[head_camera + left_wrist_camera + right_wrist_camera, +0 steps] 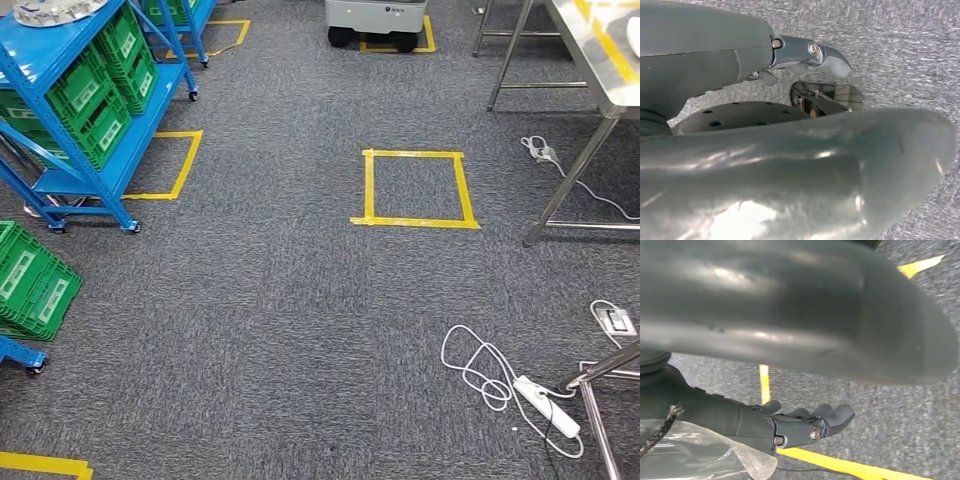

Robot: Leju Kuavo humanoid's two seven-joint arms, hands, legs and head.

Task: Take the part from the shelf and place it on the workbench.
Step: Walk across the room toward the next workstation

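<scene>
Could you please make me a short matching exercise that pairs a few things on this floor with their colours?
Things:
1. crates
2. shelf
3. tape square
4. power strip

Colours:
A. white
B. yellow
C. green
D. blue

Pairs: 1-C, 2-D, 3-B, 4-A

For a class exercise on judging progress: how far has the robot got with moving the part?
Done: nothing yet, it seems; the left hand is empty, so picking looks unfinished. In hand: no part yet. Left: picking it up and setting it on the workbench.
</scene>
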